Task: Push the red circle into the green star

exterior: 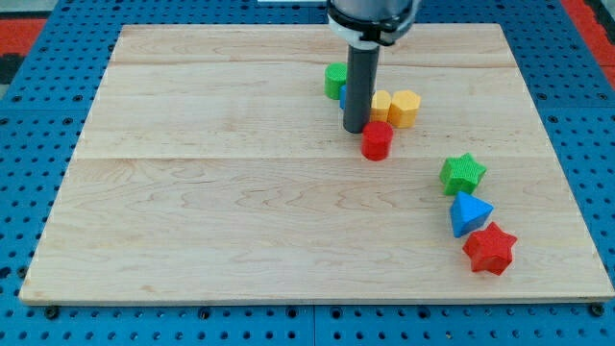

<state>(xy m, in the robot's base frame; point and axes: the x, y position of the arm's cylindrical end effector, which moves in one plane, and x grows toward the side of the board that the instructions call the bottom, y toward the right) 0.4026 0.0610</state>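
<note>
The red circle lies right of the board's middle, toward the view's top. The green star lies to its right and a little lower, a clear gap between them. My tip stands on the board just left of and slightly above the red circle, touching or almost touching it. The rod rises straight up from there and hides part of the blocks behind it.
A green block and a blue block, partly hidden, sit behind the rod. Two yellow blocks lie just above the red circle. A blue triangle and a red star lie below the green star.
</note>
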